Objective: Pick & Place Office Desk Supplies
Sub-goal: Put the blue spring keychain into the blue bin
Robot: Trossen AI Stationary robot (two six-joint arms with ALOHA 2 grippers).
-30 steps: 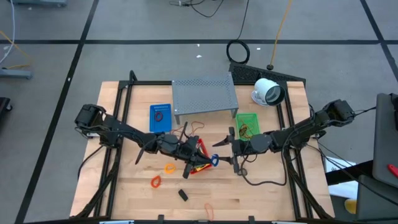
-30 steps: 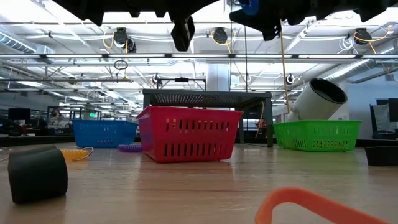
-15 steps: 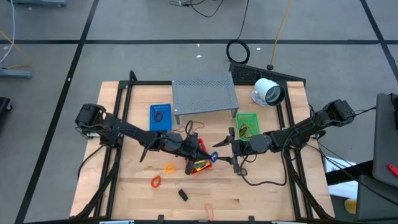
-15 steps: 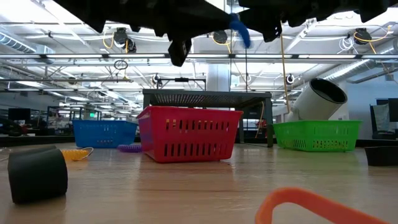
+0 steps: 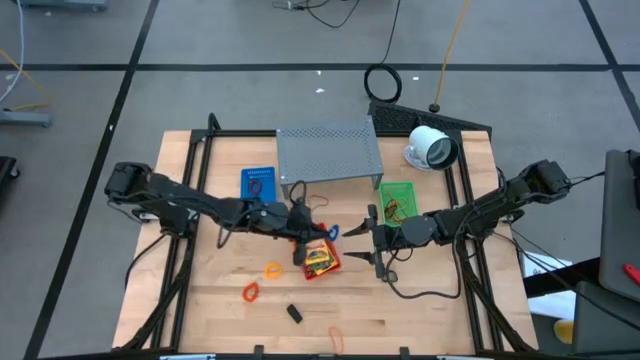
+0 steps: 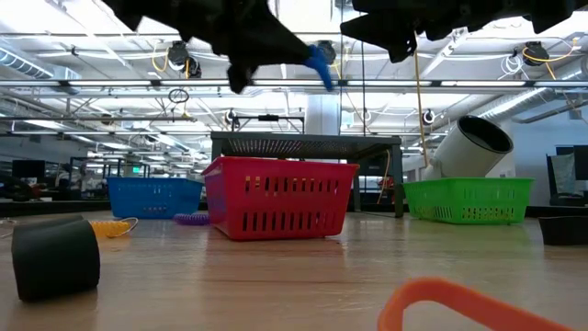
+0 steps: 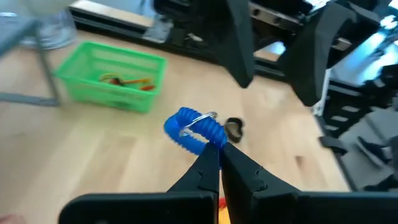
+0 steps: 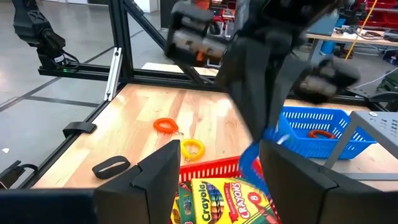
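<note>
My left gripper [image 5: 321, 234] hangs above the far edge of the red basket [image 5: 320, 262], shut on a blue coil loop [image 7: 189, 126] with a metal ring. Yellow crayon packets [image 8: 211, 194] lie in that basket. My right gripper [image 5: 372, 241] waits open just right of the basket, level with the left gripper and pointing at it. On the table rest an orange coil [image 5: 251, 292], a yellow-orange coil [image 5: 272, 270], a black clip-like piece [image 5: 295, 313] and an orange band [image 5: 336, 336]. In the low view the blue coil [image 6: 320, 64] hangs well above the red basket [image 6: 280, 198]. My left gripper pinches the blue coil loop at one end of its arc [image 7: 210, 134], between the very tips of its two fingers [image 7: 208, 163]. The coil is lifted clear of the table and basket and sticks out beyond the fingertips, its metal ring [image 7: 200, 118] on the far side.
A blue basket [image 5: 258, 187] stands left of the grey perforated shelf [image 5: 330, 152], a green basket [image 5: 397, 199] holding bands to its right, and the white round device [image 5: 430, 148] at the far right. A small dark thing [image 7: 234, 127] lies on the wood beneath the right gripper.
My left gripper, still shut on the blue coil, has carried it from over the near right corner of the red basket toward the table's far edge and slightly left, turning as it went. The crayon packets in the basket now show uncovered. My right gripper has kept still.
</note>
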